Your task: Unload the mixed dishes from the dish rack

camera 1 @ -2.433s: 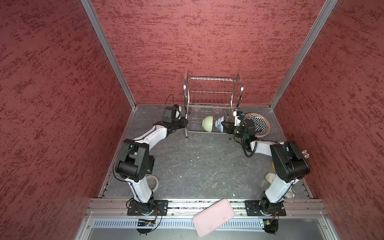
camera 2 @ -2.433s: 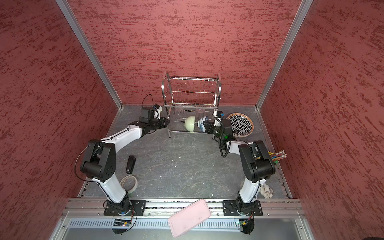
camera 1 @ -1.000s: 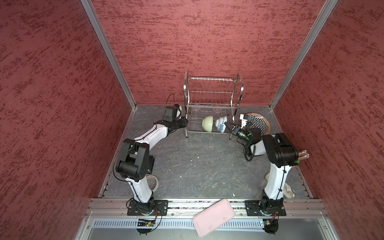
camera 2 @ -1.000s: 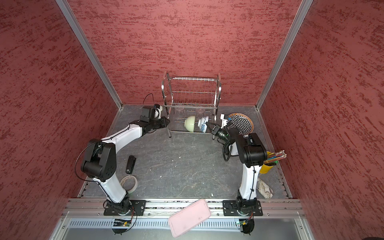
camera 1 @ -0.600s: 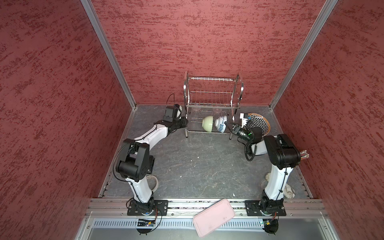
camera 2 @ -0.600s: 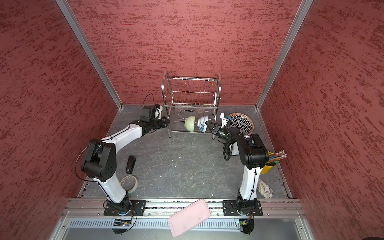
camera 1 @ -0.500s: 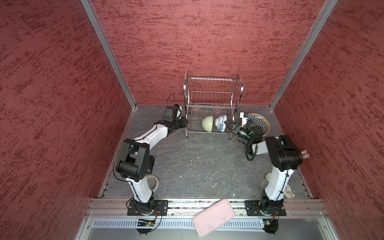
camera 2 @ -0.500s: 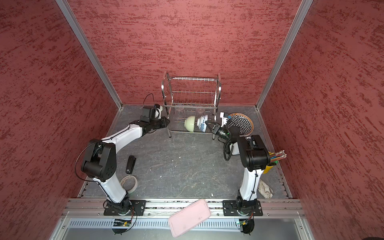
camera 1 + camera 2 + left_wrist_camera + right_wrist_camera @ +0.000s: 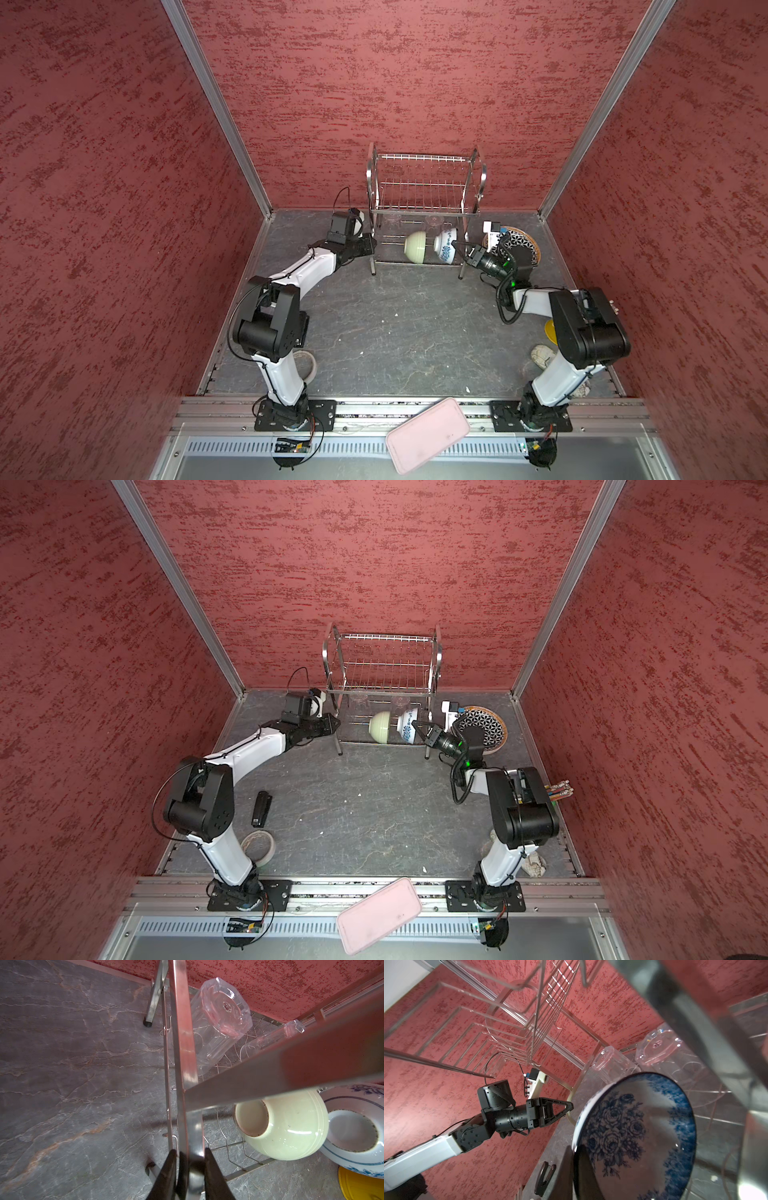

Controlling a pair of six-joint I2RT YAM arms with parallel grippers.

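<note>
The dish rack (image 9: pixel 424 183) (image 9: pixel 382 663) stands at the back wall. On its lower tier a pale green bowl (image 9: pixel 415 248) (image 9: pixel 291 1126) and a blue-floral white bowl (image 9: pixel 445 249) (image 9: pixel 633 1136) stand on edge, with two clear cups (image 9: pixel 218 1022) (image 9: pixel 675 1057) upside down behind them. My left gripper (image 9: pixel 371 245) (image 9: pixel 190 1159) is shut on the rack's left front frame bar (image 9: pixel 182 1043). My right gripper (image 9: pixel 457 249) (image 9: pixel 574 1153) is shut on the blue-floral bowl's rim. The black-and-white geometric plate (image 9: pixel 524 245) lies on the table right of the rack. A yellow cup (image 9: pixel 361 1184) shows at one edge.
A pink tray (image 9: pixel 428 432) rests on the front rail. Near the left arm's base lie a black clip-like tool (image 9: pixel 262 808) and a tape roll (image 9: pixel 257 845). By the right arm are a cup of sticks (image 9: pixel 557 789) and a crumpled cloth (image 9: pixel 534 864).
The right arm's elbow has swung and its fingers have risen, drawing the blue-floral bowl a little to the right by its rim. The left gripper has stayed on the rack frame.
</note>
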